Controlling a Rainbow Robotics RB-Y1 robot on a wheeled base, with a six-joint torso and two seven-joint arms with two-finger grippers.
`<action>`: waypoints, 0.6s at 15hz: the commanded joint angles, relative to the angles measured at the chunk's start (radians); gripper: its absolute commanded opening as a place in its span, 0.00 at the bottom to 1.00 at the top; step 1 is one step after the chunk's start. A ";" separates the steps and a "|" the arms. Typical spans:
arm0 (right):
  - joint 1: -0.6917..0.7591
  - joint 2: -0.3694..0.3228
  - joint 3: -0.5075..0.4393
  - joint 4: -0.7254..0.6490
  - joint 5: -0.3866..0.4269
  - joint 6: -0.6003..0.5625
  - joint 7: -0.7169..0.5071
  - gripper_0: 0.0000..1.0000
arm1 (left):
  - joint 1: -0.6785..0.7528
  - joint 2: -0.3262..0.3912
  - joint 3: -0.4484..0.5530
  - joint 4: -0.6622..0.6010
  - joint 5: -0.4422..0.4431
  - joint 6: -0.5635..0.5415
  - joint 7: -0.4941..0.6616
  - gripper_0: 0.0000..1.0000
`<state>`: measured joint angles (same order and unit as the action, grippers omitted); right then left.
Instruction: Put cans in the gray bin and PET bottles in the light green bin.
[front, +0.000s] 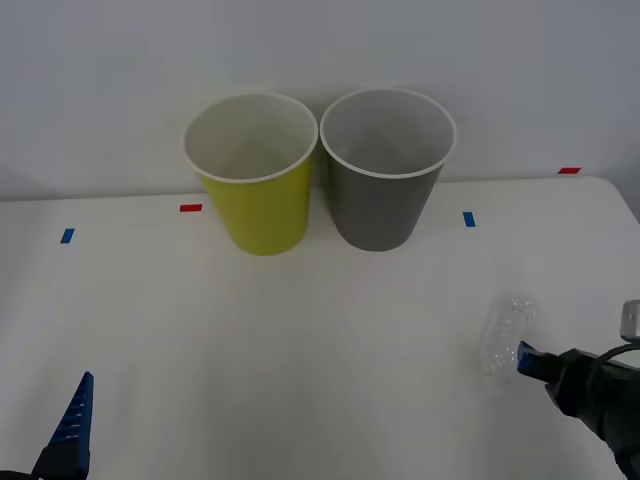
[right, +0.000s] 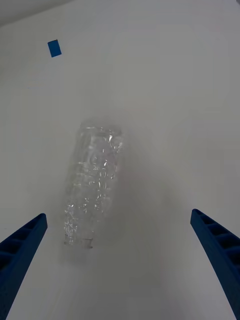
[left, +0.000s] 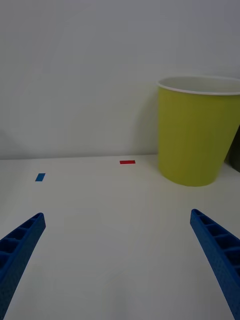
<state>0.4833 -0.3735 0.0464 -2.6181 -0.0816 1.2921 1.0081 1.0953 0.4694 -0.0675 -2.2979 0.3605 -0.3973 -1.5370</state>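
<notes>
The clear, crinkled PET bottle (front: 505, 335) lies on its side on the white table at the right; in the right wrist view the bottle (right: 92, 185) rests just ahead of the finger gap, nearer one finger. My right gripper (right: 119, 217) is open, low over the table and apart from the bottle. My left gripper (left: 117, 216) is open with nothing in it at the near left, one blue finger (front: 75, 415) showing in the front view. At the back centre the light green bin (front: 255, 190) and the gray bin (front: 385, 190) stand upright side by side. Cans are out of view.
Small tape marks lie on the table: blue (front: 67, 236), red (front: 190, 208), blue (front: 468, 218) and red (front: 569, 171). A pale wall rises right behind the bins. The table's right edge (front: 628, 205) runs close to the right arm.
</notes>
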 joint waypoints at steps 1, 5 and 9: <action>-0.112 -0.022 -0.045 0.016 -0.107 0.128 0.006 1.00 | 0.000 0.000 0.000 0.000 0.000 0.000 0.000 1.00; -0.249 -0.041 -0.099 0.147 -0.241 0.153 0.009 1.00 | 0.000 0.000 0.000 0.000 0.000 0.000 0.000 1.00; -0.328 -0.124 -0.111 0.267 -0.333 0.154 -0.009 1.00 | 0.000 0.000 0.000 0.000 0.000 0.000 0.000 1.00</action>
<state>0.1749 -0.4794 -0.0628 -2.3805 -0.3877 1.4456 1.0048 1.0953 0.4694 -0.0675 -2.2978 0.3605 -0.3973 -1.5371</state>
